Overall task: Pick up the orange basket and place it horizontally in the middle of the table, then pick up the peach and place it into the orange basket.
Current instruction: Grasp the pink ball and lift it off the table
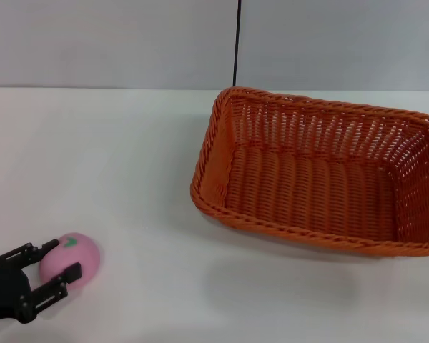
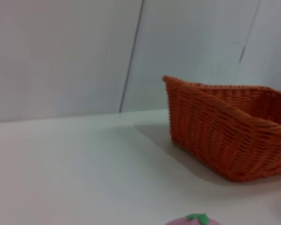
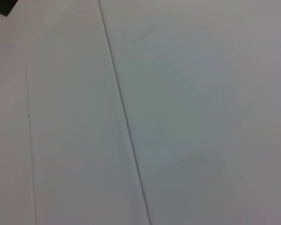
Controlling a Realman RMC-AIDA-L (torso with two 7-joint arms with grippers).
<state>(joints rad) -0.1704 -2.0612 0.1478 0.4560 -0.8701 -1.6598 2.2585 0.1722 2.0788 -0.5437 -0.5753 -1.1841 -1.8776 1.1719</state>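
Observation:
The orange basket (image 1: 318, 179) stands upright on the white table (image 1: 114, 157), to the right of the middle, its long side running left to right; it holds nothing. In the left wrist view the basket (image 2: 225, 131) is at the right. The pink peach (image 1: 84, 257) with its green leaf mark lies on the table at the front left; only its top (image 2: 194, 220) shows in the left wrist view. My left gripper (image 1: 66, 258) is open at the peach's near side, one black finger on either side of it. My right gripper is out of view.
A grey wall (image 1: 114, 43) with a dark vertical seam (image 1: 237, 43) rises behind the table's far edge. The right wrist view shows only pale wall panels (image 3: 178, 117). Bare white tabletop lies between the peach and the basket.

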